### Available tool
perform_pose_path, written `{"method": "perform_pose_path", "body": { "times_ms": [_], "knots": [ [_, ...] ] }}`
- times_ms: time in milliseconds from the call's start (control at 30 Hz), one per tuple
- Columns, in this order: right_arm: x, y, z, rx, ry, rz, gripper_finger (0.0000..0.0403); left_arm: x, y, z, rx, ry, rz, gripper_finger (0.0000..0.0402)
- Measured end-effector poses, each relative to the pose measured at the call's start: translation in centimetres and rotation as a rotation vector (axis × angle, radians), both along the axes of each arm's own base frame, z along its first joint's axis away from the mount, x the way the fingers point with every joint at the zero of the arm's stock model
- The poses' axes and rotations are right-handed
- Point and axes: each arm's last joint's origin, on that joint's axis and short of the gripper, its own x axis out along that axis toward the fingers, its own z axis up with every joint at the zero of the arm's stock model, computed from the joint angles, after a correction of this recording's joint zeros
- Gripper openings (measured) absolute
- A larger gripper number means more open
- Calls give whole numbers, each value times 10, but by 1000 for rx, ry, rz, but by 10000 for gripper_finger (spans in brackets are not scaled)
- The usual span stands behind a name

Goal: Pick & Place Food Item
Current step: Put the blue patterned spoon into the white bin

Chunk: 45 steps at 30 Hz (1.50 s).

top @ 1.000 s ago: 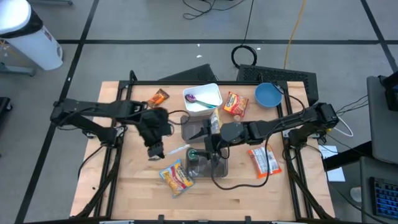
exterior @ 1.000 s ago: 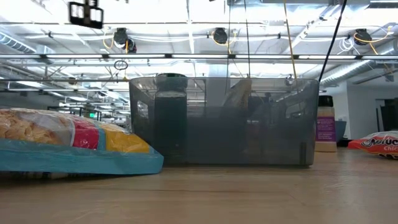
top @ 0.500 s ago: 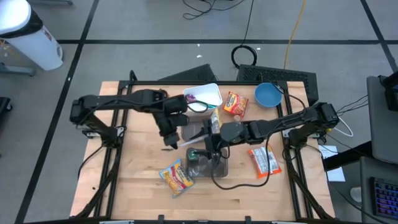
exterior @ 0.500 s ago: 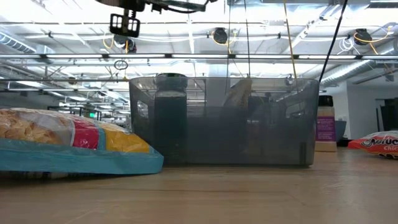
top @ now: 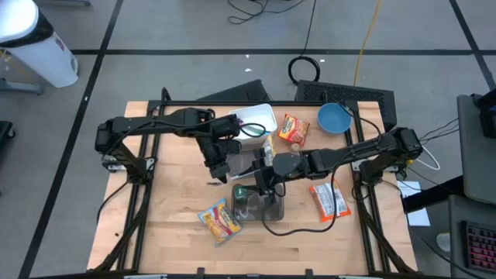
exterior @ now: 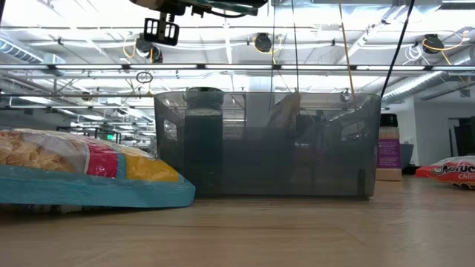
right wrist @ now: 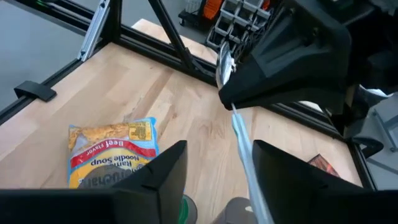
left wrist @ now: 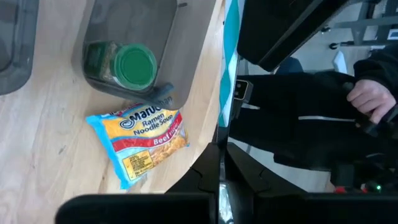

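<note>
The high view looks straight down on the whole wooden table [top: 170, 232], far enough off to take in floor all round. The low view sits at table height, close behind the grey bin [exterior: 267, 144], facing level into the room. The left wrist view looks down from above the bin [left wrist: 124, 56]; the right wrist view looks across the table beside it. All four share the ramen packet [top: 220, 222] [exterior: 82, 174] [left wrist: 140, 140] [right wrist: 112, 152] beside the bin

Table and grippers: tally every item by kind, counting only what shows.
Food packets: 5
Grey bins: 2
Green-lidded jar: 1
Blue bowl: 1
White container: 1
White utensil in left gripper: 1
Purple-labelled bottle: 1
Total: 12
</note>
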Motion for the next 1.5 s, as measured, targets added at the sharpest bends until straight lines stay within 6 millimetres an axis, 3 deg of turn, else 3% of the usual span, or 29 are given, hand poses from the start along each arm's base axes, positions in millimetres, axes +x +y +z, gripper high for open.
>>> {"method": "perform_pose_path", "body": {
  "times_ms": [300, 767, 1067, 1500],
  "knots": [
    [1, -5, 0, -6, 1, -30, 110, 0, 0, 0, -1, 12, 13, 14],
    [2, -7, -4, -39, 19, -81, 104, 0, 0, 0, -4, 3, 7, 6],
    [2, -7, -4, -25, 17, -78, 24, 0, 0, 1, 2, 0, 6, 6],
    [2, -7, -4, 17, 16, -125, 22, 0, 2, 0, 99, -71, -54, 19]
  ]
}}
